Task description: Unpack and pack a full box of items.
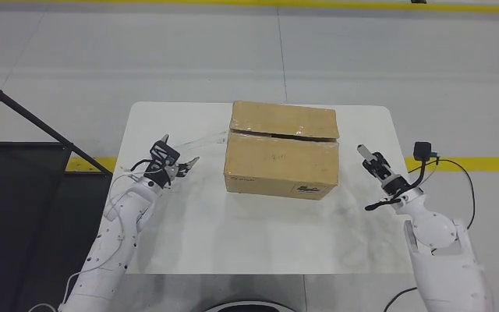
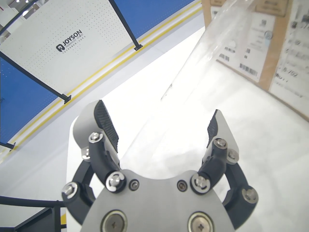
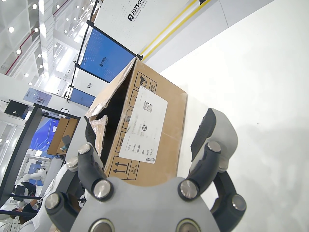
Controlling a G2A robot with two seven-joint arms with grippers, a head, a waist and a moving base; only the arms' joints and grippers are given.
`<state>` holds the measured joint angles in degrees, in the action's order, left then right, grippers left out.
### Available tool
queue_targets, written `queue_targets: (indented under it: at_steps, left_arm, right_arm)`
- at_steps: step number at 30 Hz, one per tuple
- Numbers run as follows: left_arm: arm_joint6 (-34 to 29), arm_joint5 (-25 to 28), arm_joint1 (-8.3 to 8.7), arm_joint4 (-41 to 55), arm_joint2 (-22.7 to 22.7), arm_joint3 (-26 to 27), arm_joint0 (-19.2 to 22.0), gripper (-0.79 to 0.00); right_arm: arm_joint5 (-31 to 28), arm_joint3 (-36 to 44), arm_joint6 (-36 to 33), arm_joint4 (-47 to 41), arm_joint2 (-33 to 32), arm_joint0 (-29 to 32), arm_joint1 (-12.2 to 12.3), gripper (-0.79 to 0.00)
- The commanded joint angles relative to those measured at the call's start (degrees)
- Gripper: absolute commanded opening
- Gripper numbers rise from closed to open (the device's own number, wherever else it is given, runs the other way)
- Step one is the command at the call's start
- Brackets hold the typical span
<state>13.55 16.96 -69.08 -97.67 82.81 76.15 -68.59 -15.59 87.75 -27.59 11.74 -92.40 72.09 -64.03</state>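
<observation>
Hovering left hand [image 1: 179, 152]: over the left part of the surface [image 1: 257, 242], fingers spread wide, closed on nothing.
Right hand [image 1: 371, 156]: over the right part of the surface, fingers also well apart, nothing gripped.
Box [image 1: 281, 160]: brown cardboard, standing on the middle of the surface between the two hands. Its left end is near the left hand and its right end near the right hand, and it touches neither.
Box top: two long flaps folded down with a dark slit between them. At the right end a flap stands lifted, its edges torn and taped.
Tape [image 1: 204, 141]: a clear strip running from the box's top left edge toward the left hand and passing between its spread fingers. Whether it sticks to a finger cannot be told.
Floor beyond: grey, with a yellow line [image 1: 312, 6] at the far side.
</observation>
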Motion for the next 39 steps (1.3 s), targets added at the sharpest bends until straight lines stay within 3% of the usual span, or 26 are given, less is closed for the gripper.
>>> queue_targets:
  at_steps: [1,8,12,16,25,28,39]
  left_arm:
    - [-0.29,1.70,0.25,0.51,0.65,3.00,-1.75,0.000]
    - [-0.93,8.68,0.72,11.28,4.14,13.38,-8.06,0.000]
    - [-4.91,12.38,0.53,26.56,6.21,16.78,-10.42,0.000]
    - [-8.95,10.84,0.66,32.91,8.80,20.23,-11.86,0.000]
    - [-9.02,10.91,0.62,33.45,8.49,20.35,-12.00,0.000]
    - [-10.05,11.60,0.37,39.03,7.19,21.00,-11.72,0.000]
    - [-19.30,13.20,0.28,60.29,7.41,21.39,-9.94,0.000]
  right_arm:
    - [-1.19,0.02,-1.45,-2.50,-0.30,-0.01,0.05,0.000]
    - [-5.12,-1.89,-9.28,-15.00,-1.91,-1.61,0.37,0.000]
    - [-2.37,-3.73,-17.73,-23.70,-1.99,-3.67,0.67,0.000]
    - [-2.37,-3.73,-17.73,-23.70,-1.99,-3.67,0.67,0.000]
    - [-2.06,-3.48,-16.80,-22.90,-1.70,-3.59,0.65,0.000]
    - [-1.73,-3.70,-16.10,-24.22,-0.65,-4.39,0.51,0.000]
    - [-3.41,-15.49,-28.58,-34.31,3.28,-14.40,0.47,0.000]
